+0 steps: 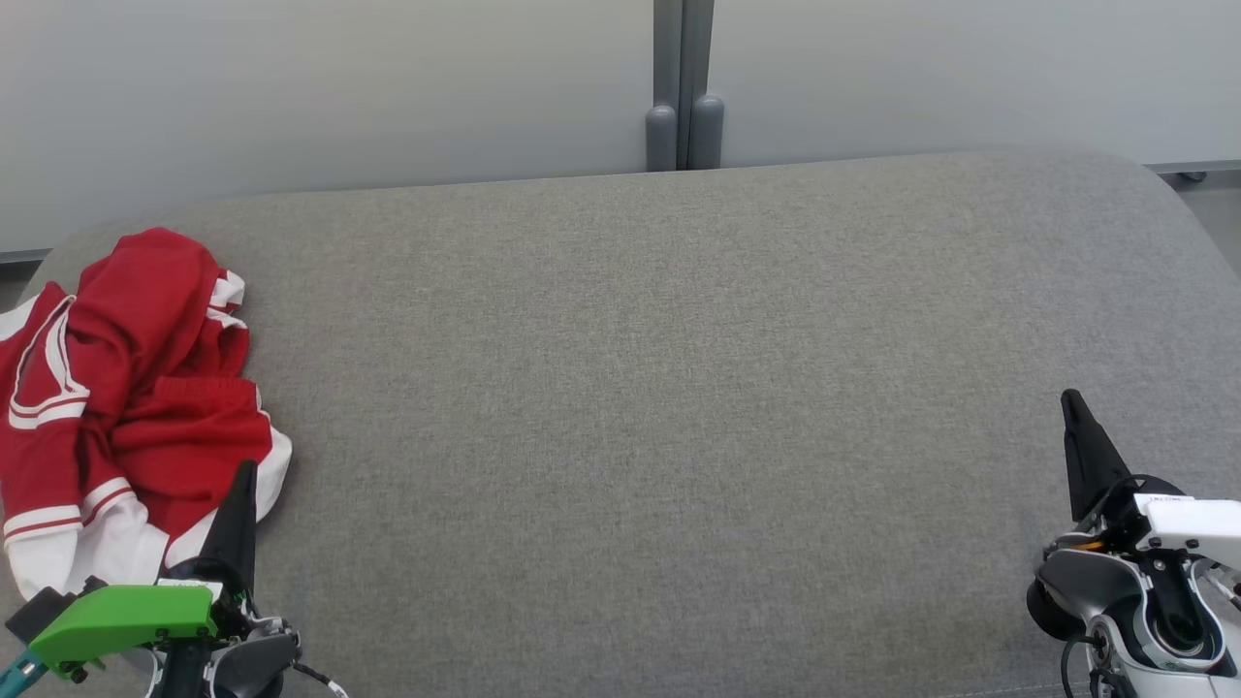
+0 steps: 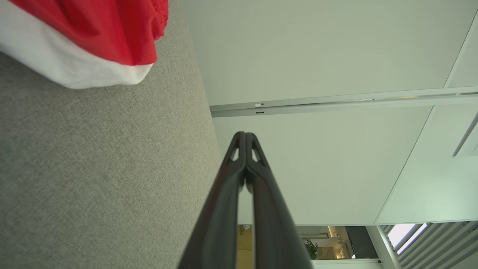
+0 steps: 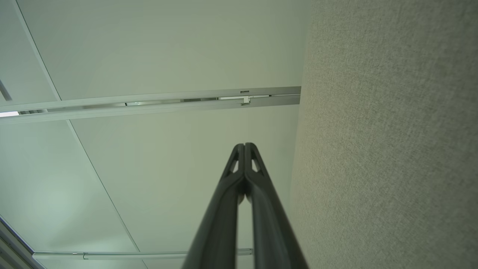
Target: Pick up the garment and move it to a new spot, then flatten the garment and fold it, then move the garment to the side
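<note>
Sitting in a crumpled heap, the garment point(image 1: 126, 388) is at the far left end of the grey upholstered surface point(image 1: 659, 388). It's red with white bands and trim, bunched in loose folds, and its left part runs out past the edge of the head view. A white hem curls along its near right side, and that's right where the left gripper point(image 1: 246, 477) is, pointing up that view with its tip showing against the hem. From the left wrist camera the two dark fingers point(image 2: 227, 194) are pressed together, tips meeting, gripping nothing. The red-and-white cloth lies up and to the left of them, clear of the tips. So it's close by the garment, not on it! A green block point(image 1: 126, 616) sits on that wrist. Over at the lower right, well apart from the cloth across a wide stretch of grey fabric, stands the right gripper point(image 1: 1070, 402). Its own camera shows its fingers clamped tip to tip as well, holding nothing, with the grey surface running along its right side. Behind it all are pale wall panels point(image 1: 339, 87) with a grey post point(image 1: 684, 97) at the seam between them.
</note>
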You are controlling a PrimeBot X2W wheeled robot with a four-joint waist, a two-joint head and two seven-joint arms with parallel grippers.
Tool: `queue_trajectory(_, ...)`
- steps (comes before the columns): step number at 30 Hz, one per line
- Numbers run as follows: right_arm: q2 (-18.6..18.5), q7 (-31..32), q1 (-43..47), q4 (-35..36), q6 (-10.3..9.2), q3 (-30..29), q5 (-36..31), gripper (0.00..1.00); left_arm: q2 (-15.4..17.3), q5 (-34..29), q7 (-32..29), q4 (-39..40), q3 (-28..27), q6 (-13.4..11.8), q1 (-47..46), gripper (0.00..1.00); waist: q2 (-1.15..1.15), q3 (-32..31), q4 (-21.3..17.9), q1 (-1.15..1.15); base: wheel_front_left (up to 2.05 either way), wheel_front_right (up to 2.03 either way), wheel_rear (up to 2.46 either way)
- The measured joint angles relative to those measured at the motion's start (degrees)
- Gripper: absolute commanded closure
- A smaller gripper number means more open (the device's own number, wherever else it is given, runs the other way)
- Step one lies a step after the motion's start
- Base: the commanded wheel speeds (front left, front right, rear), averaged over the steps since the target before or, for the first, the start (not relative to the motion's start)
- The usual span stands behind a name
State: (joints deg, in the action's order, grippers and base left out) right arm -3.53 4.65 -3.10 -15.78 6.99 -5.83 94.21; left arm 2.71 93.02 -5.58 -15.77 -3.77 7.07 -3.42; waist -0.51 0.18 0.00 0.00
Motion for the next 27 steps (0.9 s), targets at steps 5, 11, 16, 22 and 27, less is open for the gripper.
queue_trajectory(5, 0.00, 0.01, 0.00, 0.00, 0.00, -0.01, 0.00, 1.00, 0.00, 0.00, 0.00, 0.00, 0.00, 0.00, 0.00, 1.00, 0.00, 0.00, 0.00, 0.00, 0.00, 0.00, 0.00)
queue_trajectory(11, 0.01, 0.01, 0.00, 0.00, 0.00, -0.03, 0.00, 1.00, 0.00, 0.00, -0.01, 0.00, -0.01, 0.00, 0.00, 1.00, 0.00, 0.00, 0.00, 0.00, 0.00, 0.00, 0.00)
queue_trajectory(16, 0.01, 0.01, 0.00, 0.00, 0.01, -0.08, -0.01, 1.00, 0.00, 0.00, -0.01, 0.00, -0.01, 0.00, 0.00, 1.00, 0.00, 0.00, 0.00, 0.00, 0.00, 0.00, 0.00)
queue_trajectory(22, 0.02, 0.01, 0.00, 0.00, 0.01, -0.09, -0.01, 1.00, 0.00, 0.00, -0.01, 0.00, -0.02, 0.00, 0.00, 1.00, 0.00, 0.00, 0.00, 0.00, 0.00, 0.00, 0.00)
queue_trajectory(27, 0.02, 0.01, 0.00, 0.00, 0.01, -0.11, -0.01, 1.00, -0.01, 0.00, -0.11, 0.00, -0.03, 0.00, 0.00, 1.00, 0.00, 0.00, 0.00, 0.00, 0.00, 0.00, 0.00)
